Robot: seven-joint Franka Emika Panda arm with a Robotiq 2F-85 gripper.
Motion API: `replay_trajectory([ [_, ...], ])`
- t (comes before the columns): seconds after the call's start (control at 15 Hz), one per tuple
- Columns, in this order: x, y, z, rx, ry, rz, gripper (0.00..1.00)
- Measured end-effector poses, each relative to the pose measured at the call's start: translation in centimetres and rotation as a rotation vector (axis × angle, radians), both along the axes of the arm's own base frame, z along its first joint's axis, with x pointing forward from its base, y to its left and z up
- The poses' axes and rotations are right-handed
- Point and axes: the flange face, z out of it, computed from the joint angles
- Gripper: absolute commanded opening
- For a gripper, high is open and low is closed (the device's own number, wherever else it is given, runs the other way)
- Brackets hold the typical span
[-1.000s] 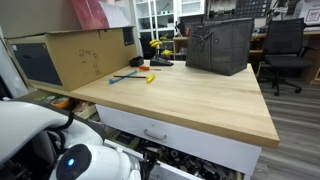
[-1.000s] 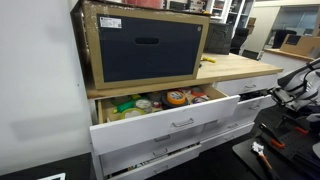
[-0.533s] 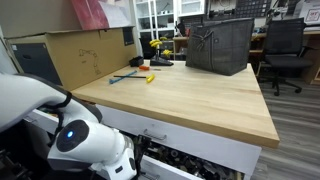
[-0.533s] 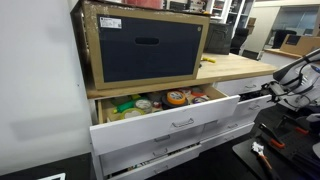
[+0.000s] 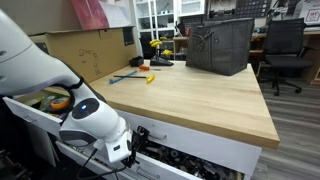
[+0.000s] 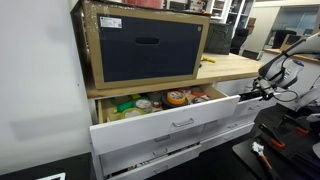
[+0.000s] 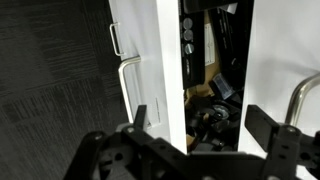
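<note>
The drawers (image 6: 170,125) are white with silvery handles (image 6: 181,123), the worktop (image 5: 190,95) pale wood-grain, the cardboard box (image 6: 90,45) brown around a dark navy panel (image 6: 147,45), the end effector (image 7: 200,140) black, the bin (image 5: 218,45) dark grey.

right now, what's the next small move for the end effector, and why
Probably nudge the end effector sideways toward the drawer handle. In the wrist view its jaws stand open and empty over the edge of the white drawer front, and the handle sits just outside the gap. The drawer is only partly open, with tools showing inside.
</note>
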Motion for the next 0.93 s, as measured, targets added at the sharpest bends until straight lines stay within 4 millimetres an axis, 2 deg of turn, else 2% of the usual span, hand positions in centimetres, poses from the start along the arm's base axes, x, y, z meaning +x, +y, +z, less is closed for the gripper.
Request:
replay_trajectory([
  [0.2, -0.3, -0.1, -0.3, 0.033, 0.056, -0.023, 1.00],
  [0.6, -1.2, -1.8, -1.8, 0.081, 0.167, -0.045, 1.00],
  [0.93, 0.5, -2.2, -3.0, 0.068, 0.177, -0.053, 1.00],
])
